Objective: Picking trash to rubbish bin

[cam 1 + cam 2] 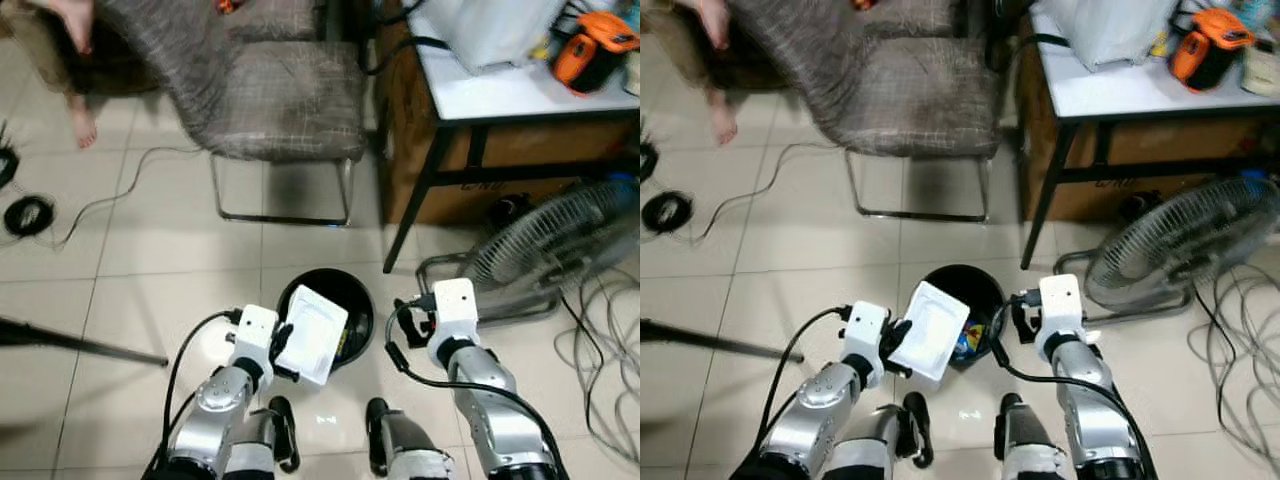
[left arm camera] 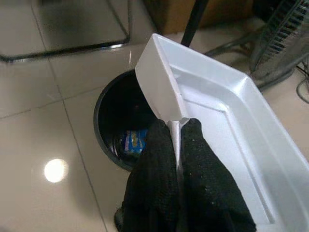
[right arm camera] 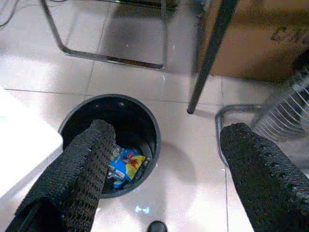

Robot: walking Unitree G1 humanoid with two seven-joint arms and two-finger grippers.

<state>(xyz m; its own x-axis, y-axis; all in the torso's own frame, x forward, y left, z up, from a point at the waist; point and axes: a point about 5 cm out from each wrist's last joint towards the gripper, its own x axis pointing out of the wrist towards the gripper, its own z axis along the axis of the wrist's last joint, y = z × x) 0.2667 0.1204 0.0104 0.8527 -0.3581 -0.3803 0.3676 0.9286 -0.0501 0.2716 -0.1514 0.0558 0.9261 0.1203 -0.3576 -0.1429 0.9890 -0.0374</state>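
Right now my left gripper pinches the rim of a white tray, tilted over the black bin's nine o'clock edge and hiding part of its mouth. My right gripper hangs wide open, empty, at three o'clock. Colourful wrappers lie half hidden inside.

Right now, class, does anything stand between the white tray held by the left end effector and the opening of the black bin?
Nothing visible does. The left end effector holds the white tray over the black bin's open mouth, with wrappers inside.
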